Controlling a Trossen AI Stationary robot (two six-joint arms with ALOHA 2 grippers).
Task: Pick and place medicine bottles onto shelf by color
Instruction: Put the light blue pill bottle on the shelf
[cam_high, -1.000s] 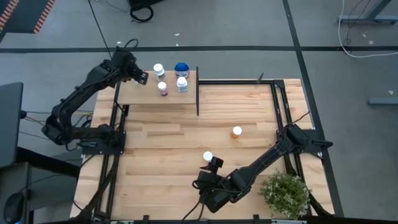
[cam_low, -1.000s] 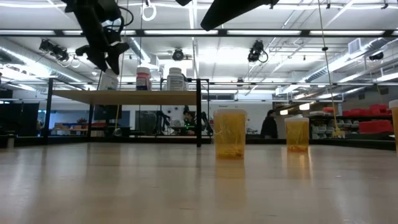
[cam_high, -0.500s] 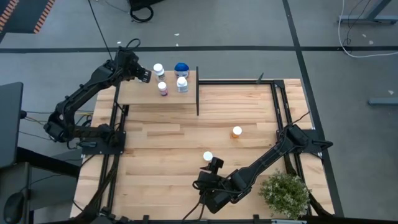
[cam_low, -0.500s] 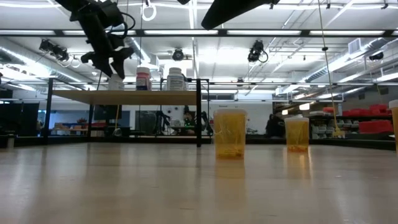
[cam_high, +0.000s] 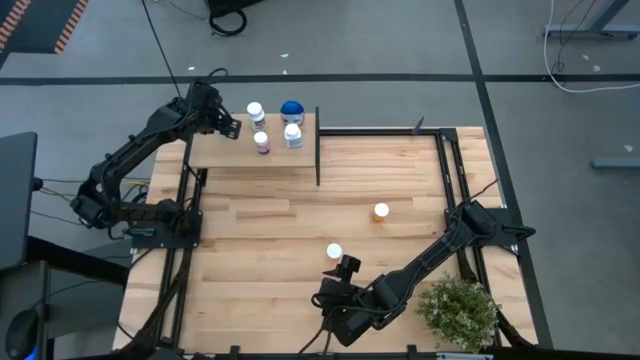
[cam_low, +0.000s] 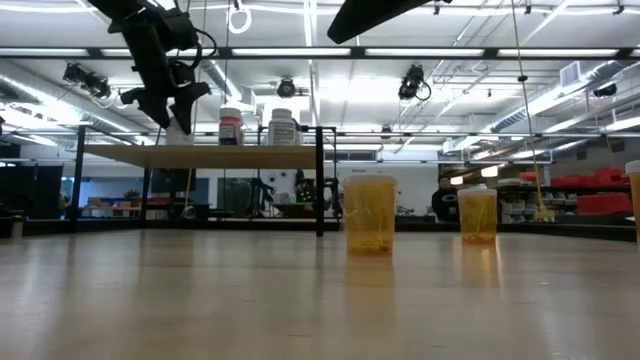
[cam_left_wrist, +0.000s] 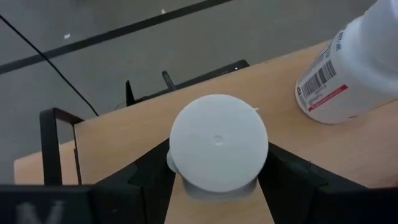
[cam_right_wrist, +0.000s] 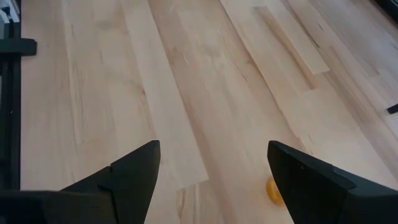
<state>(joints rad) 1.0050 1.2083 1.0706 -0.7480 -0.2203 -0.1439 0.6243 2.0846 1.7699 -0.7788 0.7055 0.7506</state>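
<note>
Left gripper (cam_left_wrist: 217, 186), jaws loosened around the upright white-capped round bottle (cam_left_wrist: 218, 151) on the light-wood shelf (cam_left_wrist: 124, 140), needs a straight-up retreat.

bright overhead striplights, glare; soft shadows

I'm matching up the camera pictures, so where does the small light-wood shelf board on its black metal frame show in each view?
High view: light-wood shelf board, upper left.
Low view: left side, raised above the table.
Left wrist view: across the middle.
Right wrist view: not in it.
Shared landmark, high and low views: black upright post at its end.
</note>
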